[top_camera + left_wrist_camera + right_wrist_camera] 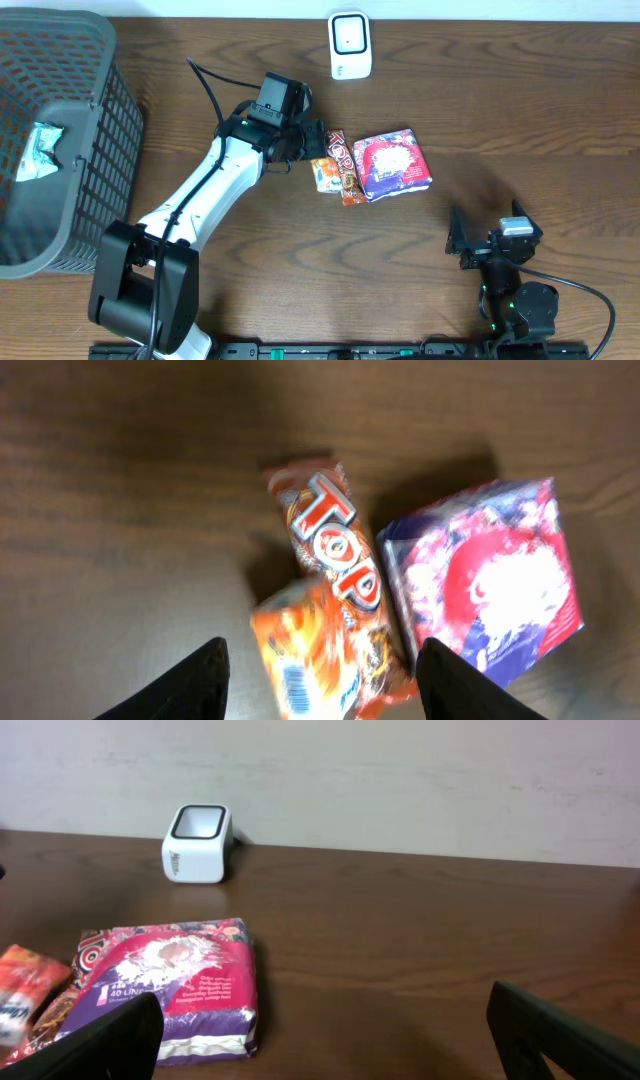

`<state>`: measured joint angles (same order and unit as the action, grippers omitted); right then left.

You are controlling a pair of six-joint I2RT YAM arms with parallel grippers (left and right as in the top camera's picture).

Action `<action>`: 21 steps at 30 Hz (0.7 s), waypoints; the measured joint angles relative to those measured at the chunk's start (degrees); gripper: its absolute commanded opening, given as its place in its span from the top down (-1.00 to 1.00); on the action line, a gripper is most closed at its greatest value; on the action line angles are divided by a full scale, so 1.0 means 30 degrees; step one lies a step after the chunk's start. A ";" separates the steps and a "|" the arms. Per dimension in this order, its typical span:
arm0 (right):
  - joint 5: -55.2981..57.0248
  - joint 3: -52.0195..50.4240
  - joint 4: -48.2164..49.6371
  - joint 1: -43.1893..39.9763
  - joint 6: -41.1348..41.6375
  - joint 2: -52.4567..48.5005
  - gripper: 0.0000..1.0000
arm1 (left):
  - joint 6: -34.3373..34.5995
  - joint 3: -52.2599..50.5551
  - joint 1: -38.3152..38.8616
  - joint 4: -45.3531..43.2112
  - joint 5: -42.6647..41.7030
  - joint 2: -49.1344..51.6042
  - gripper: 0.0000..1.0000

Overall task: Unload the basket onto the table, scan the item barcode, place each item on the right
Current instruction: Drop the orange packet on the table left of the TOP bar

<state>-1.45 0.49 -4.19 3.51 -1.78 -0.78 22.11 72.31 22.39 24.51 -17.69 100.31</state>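
Well, left jaws (parted) well above orange packet (310, 655).

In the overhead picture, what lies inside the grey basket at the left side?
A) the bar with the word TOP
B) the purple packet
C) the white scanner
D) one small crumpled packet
D: the basket holds only one small crumpled packet, while the scanner and the purple packet are out on the table.
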 measured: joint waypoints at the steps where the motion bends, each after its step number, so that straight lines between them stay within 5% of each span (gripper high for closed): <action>1: 0.0000 0.0000 0.0000 0.0000 0.0000 0.0000 -0.99 | 0.0000 0.0000 0.0000 -0.0284 0.0000 0.0000 -0.19; 11: 0.0000 0.0000 0.0007 0.0000 0.0000 0.0000 -0.98 | -0.0022 0.0051 -0.0481 -0.1326 -0.0007 -0.0729 -0.19; 21: 0.0000 0.0000 0.0000 0.0000 0.0000 0.0000 -0.98 | -0.1464 0.0634 -0.4328 -0.1457 0.0022 -0.6972 -0.19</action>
<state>-1.45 0.49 -4.19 3.51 -1.78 -0.78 17.72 74.22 9.41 20.14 -17.63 79.40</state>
